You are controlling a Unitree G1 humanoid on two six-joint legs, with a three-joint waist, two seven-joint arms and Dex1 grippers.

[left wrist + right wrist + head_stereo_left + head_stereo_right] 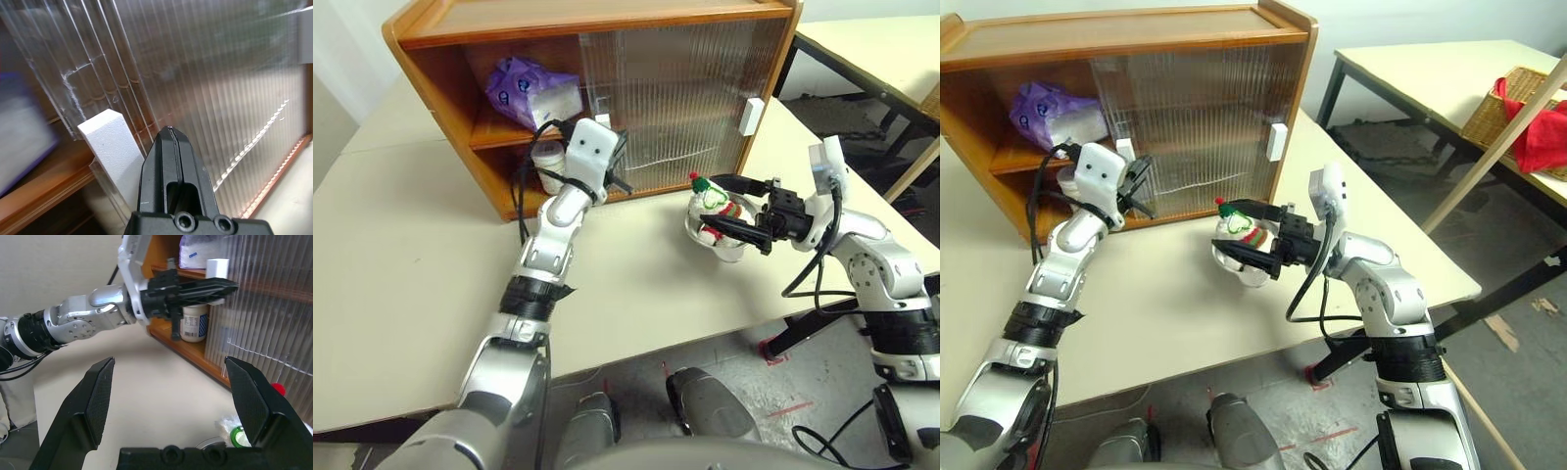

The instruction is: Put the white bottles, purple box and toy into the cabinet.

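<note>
The cabinet (450, 73) stands at the back of the table, its left side open. The purple box (530, 90) lies on the upper shelf. One white bottle (194, 323) stands on the lower shelf. My left gripper (170, 142) is shut on nothing, its tip beside the sliding door's white handle (110, 142). The toy (713, 201) sits in a metal bowl (732, 253) in front of the cabinet. My right gripper (729, 206) is open, with one finger beside the toy and no grip on it.
The ribbed doors cover the cabinet's right half, with a second white handle (751, 116) near the right post. A second table with a wicker basket (1518, 108) of red cloth stands to the right. The table's front edge runs beneath my arms.
</note>
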